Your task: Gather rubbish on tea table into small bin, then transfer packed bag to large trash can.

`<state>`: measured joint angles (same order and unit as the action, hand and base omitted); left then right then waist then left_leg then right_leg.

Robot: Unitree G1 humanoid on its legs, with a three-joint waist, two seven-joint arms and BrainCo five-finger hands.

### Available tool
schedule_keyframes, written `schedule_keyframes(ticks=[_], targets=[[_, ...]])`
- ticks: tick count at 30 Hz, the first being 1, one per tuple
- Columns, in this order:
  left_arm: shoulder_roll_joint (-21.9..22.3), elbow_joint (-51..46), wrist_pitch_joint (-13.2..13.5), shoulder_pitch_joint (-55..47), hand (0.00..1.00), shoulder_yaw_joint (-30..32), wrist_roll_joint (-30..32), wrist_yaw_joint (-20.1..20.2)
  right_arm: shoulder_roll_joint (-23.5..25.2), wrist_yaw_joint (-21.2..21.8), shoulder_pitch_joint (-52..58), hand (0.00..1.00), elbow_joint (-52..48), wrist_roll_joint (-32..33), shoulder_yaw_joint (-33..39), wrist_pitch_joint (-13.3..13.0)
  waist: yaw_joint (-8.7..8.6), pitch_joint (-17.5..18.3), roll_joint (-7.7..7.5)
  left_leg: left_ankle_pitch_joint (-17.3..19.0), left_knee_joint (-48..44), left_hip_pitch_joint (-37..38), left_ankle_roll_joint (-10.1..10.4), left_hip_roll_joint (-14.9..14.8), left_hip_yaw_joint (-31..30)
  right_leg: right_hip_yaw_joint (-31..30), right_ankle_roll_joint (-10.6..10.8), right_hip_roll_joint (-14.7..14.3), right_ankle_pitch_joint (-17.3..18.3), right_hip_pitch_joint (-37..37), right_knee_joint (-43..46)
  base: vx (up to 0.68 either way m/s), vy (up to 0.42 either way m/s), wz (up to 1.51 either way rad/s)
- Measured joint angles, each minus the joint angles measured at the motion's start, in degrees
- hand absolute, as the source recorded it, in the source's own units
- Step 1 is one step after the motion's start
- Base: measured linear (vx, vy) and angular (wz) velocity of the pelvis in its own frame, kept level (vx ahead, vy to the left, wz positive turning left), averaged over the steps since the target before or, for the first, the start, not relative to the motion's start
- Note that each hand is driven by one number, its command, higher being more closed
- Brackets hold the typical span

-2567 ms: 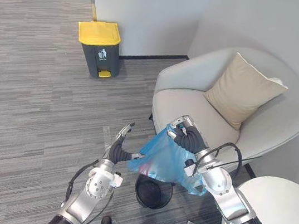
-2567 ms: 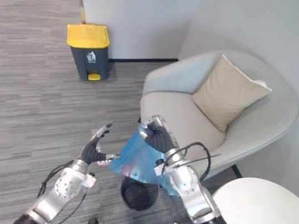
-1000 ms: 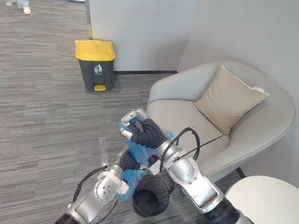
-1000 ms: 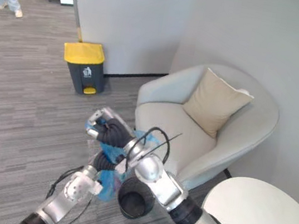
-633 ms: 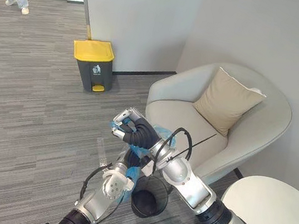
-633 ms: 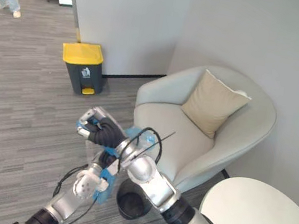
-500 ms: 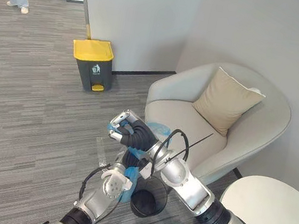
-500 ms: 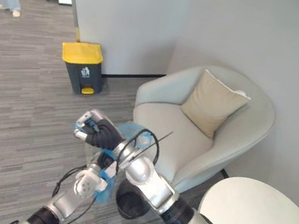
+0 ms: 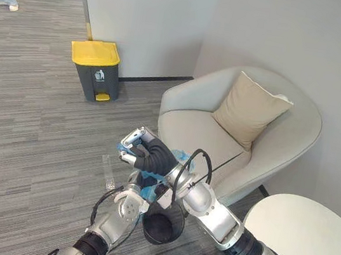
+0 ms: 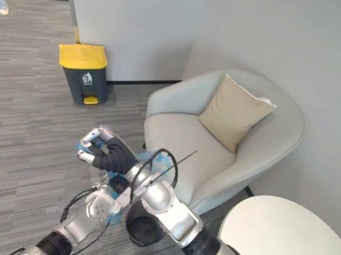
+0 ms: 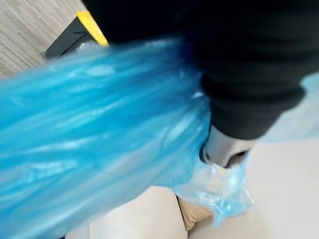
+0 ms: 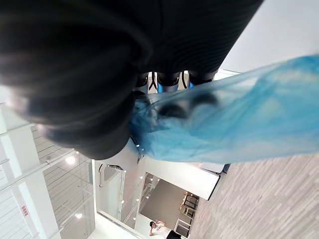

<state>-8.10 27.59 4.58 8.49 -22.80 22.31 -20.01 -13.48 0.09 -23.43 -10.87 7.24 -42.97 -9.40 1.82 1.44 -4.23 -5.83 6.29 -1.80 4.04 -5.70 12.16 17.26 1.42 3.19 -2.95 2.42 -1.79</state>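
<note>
Above the bin (image 9: 158,229), the right robot hand (image 9: 144,154) is curled tight round the gathered neck of the blue bag (image 11: 89,129). It holds the neck high, which I judge serves two ends: the mouth is pinched closed on whatever is inside, and the body of the bag can hang free of the bin's rim. The left robot hand (image 9: 143,180) sits just under the right one, against the side of the bag, probably to bunch or steady the loose plastic. It is buried in blue film, so I cannot tell whether it grips or merely rests there.

The bin shows a dark, bare inside, so the bag appears to be out of it, though its lower end is hidden behind the arms. The bin stands just beside the armchair (image 9: 202,129), with the white worktop (image 9: 299,233) on the robot's right.

The trash can (image 9: 94,78) stands well apart by the wall, its yellow lid down. The task therefore looks to be at the closing stage. A firm hold on the neck matters for the walk across, and the lid must be raised before the bag can drop in.
</note>
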Motion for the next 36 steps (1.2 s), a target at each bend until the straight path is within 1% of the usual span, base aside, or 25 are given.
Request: schedule_keyframes(ticks=[2,3,5,8,9,10,14,17,19,20,21,23,26,27,29,30,33,34,36], targets=[[0.1,0.1,0.0,-0.2,1.00,0.5,-0.1,0.1,0.0,0.1,0.6,1.00,0.0,-0.1,0.0,-0.2,-0.09,-0.1,0.05,0.0,0.0,0.0,0.0,0.0,-0.1,0.0,0.0,0.0,0.0,0.0,0.0,0.03,0.005,0.00],[0.0,0.1,0.0,-0.2,1.00,0.8,-0.2,0.2,0.0,0.1,1.2,0.00,0.0,-0.6,0.0,-0.5,-0.18,-0.2,0.09,0.0,0.0,0.0,0.0,0.0,-0.1,0.0,0.0,0.0,0.0,0.0,0.0,0.04,0.005,0.00],[0.0,0.1,0.0,-0.3,1.00,1.1,-0.8,0.2,0.0,0.2,2.4,0.00,0.0,-0.9,0.1,-1.2,-0.26,-0.3,0.22,0.0,0.0,0.0,0.0,0.0,-0.1,0.0,0.0,0.0,0.1,0.0,0.0,0.04,0.006,0.01],[0.0,0.1,0.0,-1.2,1.00,1.5,-2.3,0.4,-0.2,0.5,5.1,0.00,0.1,-4.9,0.5,-2.5,-0.59,-0.4,0.33,0.0,0.0,0.0,0.0,-0.1,-0.2,0.0,0.0,0.0,0.1,0.0,0.0,0.02,0.004,0.00],[0.0,0.1,0.0,-1.5,1.00,1.6,-2.3,0.4,-0.2,0.6,5.5,0.00,0.2,-5.4,0.7,-2.8,-0.71,-0.4,0.34,0.0,0.0,0.0,0.0,-0.1,-0.2,0.0,0.0,0.0,0.1,0.0,0.0,0.04,0.006,0.01],[0.0,-0.3,0.0,-2.1,1.00,1.6,-2.4,0.6,-0.3,0.6,6.9,0.00,0.7,-7.6,1.9,-3.1,-0.89,-0.6,0.35,0.1,0.0,0.0,0.0,-0.2,-0.2,0.0,0.1,0.0,0.2,0.0,0.0,0.00,0.000,0.00],[-0.1,-4.4,0.1,-3.2,1.00,1.7,-3.9,1.4,-2.1,0.3,8.7,0.00,1.1,-11.6,3.2,-3.4,-1.04,-1.6,0.19,0.1,0.0,0.0,0.1,-0.3,-0.3,0.0,0.5,0.0,0.8,0.0,0.2,0.00,0.000,0.00],[-0.1,-6.2,0.2,-3.2,1.00,1.7,-4.5,1.5,-3.2,-0.1,9.0,0.00,4.0,-14.3,3.7,-3.6,-1.08,-1.7,0.20,0.1,0.0,0.0,0.1,-0.3,-0.3,0.0,0.5,0.0,0.9,0.0,0.2,0.00,0.000,0.00],[-0.1,-7.1,0.2,-3.3,1.00,1.7,-4.6,1.5,-4.5,-0.3,9.0,0.00,5.4,-16.6,4.3,-3.6,-1.08,-1.7,0.22,0.1,0.0,0.0,0.1,-0.3,-0.3,0.0,0.4,0.0,0.9,0.0,0.2,0.00,0.000,0.00],[-0.1,-8.4,0.2,-3.8,1.00,2.0,-4.7,1.7,-6.1,-0.6,9.0,0.00,5.8,-18.9,4.4,-3.6,-1.08,-1.7,0.22,0.1,0.0,0.0,0.1,-0.3,-0.4,0.1,0.1,0.0,0.7,0.0,0.2,0.00,0.000,0.00],[-0.1,-8.9,0.3,-4.1,1.00,2.2,-4.9,1.7,-6.6,-0.9,9.1,0.00,5.9,-19.4,4.5,-3.7,-1.08,-1.7,0.22,0.1,0.0,0.0,0.1,-0.3,-0.4,0.1,0.1,0.0,0.7,0.0,0.2,0.00,0.000,0.00],[-0.1,-10.5,1.4,-5.3,1.00,3.3,-5.7,1.8,-9.4,-1.4,9.2,0.00,7.7,-23.1,4.6,-4.2,-1.08,-1.7,0.24,0.1,0.0,-0.1,0.1,-0.3,-0.5,0.1,0.1,0.0,0.7,0.0,0.2,0.00,0.000,0.02],[-0.3,-11.5,1.8,-5.9,1.00,3.9,-6.7,2.6,-12.2,-2.0,10.4,0.00,9.5,-26.6,4.9,-4.3,-1.06,-1.9,0.44,0.1,0.0,-0.1,0.0,-0.3,-0.8,0.2,0.2,0.0,0.7,-0.2,0.2,0.00,0.000,0.05],[-0.3,-12.0,2.1,-6.5,1.00,4.0,-6.8,3.0,-13.0,-2.4,11.4,0.00,9.6,-28.5,5.6,-4.3,-1.03,-2.0,0.55,0.2,0.0,-0.1,0.0,-0.2,-0.9,0.3,0.2,0.0,0.7,-0.2,0.2,0.00,0.000,0.00],[-0.2,-12.5,2.4,-7.3,1.00,4.2,-6.8,3.3,-13.7,-2.6,12.5,0.00,9.6,-30.0,7.1,-4.3,-0.98,-2.0,0.63,0.2,0.0,-0.1,0.0,-0.2,-0.9,0.3,0.3,0.0,0.8,-0.2,0.2,0.00,0.000,0.00],[-0.2,-12.5,2.4,-7.9,1.00,4.4,-7.0,3.9,-14.3,-3.0,13.7,0.00,9.6,-31.4,9.0,-4.3,-0.98,-2.0,0.66,0.2,0.0,-0.1,-0.1,-0.2,-1.0,0.4,0.4,0.0,0.8,-0.2,0.2,0.00,0.000,0.00],[-0.2,-12.5,2.4,-8.9,1.00,5.1,-7.3,4.1,-14.5,-3.7,15.4,0.00,9.5,-32.1,11.6,-4.5,-1.07,-2.1,0.76,0.2,0.0,-0.1,-0.1,-0.2,-1.1,0.5,0.7,0.1,1.1,-0.3,0.2,0.01,0.001,0.04],[-0.2,-12.6,2.4,-11.1,1.00,7.0,-7.8,4.5,-13.2,-5.3,21.9,0.00,9.5,-32.3,18.2,-4.5,-1.08,-2.2,0.93,0.3,0.0,-0.2,-0.1,-0.1,-1.7,1.0,0.5,0.2,1.7,-0.5,0.5,0.05,0.005,0.12],[-0.2,-12.6,2.4,-12.3,1.00,8.1,-7.8,4.5,-12.2,-6.1,23.7,0.00,9.5,-32.3,20.6,-4.1,-1.13,-2.4,1.18,0.3,0.0,-0.2,0.0,-0.1,-1.7,1.0,0.5,0.2,1.7,-0.5,0.5,0.05,0.005,0.05]])
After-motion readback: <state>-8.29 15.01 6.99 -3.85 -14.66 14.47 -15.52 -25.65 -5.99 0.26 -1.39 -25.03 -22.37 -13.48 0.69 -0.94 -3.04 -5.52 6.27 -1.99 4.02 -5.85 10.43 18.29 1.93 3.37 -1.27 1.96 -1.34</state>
